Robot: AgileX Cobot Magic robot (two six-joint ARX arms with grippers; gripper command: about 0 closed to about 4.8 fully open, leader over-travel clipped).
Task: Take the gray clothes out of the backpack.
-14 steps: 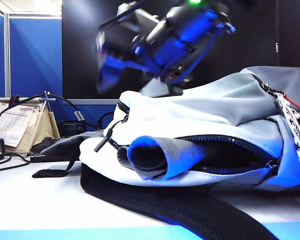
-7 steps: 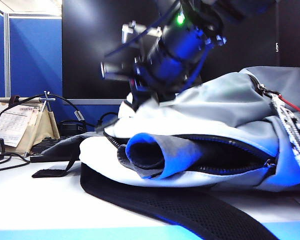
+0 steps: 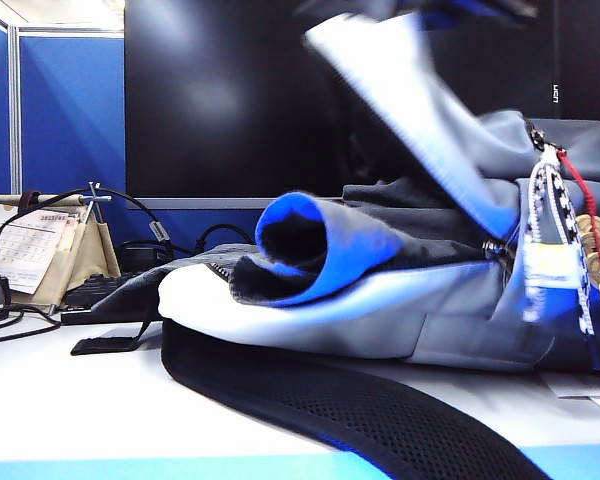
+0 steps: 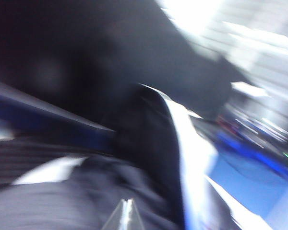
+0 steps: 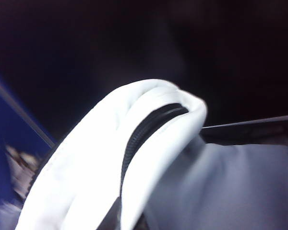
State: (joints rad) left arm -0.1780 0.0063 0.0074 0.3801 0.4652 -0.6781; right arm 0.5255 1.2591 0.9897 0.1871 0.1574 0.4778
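Backpack (image 3: 400, 320): laid on its side on the table (image 3: 70, 400); its pale flap (image 3: 400, 90) is raised high.
Right gripper: partly in the exterior view, at its top edge; jaws are closed on the white zippered edge (image 5: 149, 139) of the flap, seen just ahead of them.
Gray clothes (image 3: 310, 250): exposed in the opened backpack below the lifted flap, a rolled sleeve poking out.
Left gripper (image 4: 126, 215): jaws shut, nothing held; blurred dark fabric lies just ahead.

Pale gray-white backpack (image 3: 310, 310) with black mesh strap (image 3: 310, 400), dark gray clothes (image 3: 380, 235), black-white patterned cord (image 3: 542, 230)
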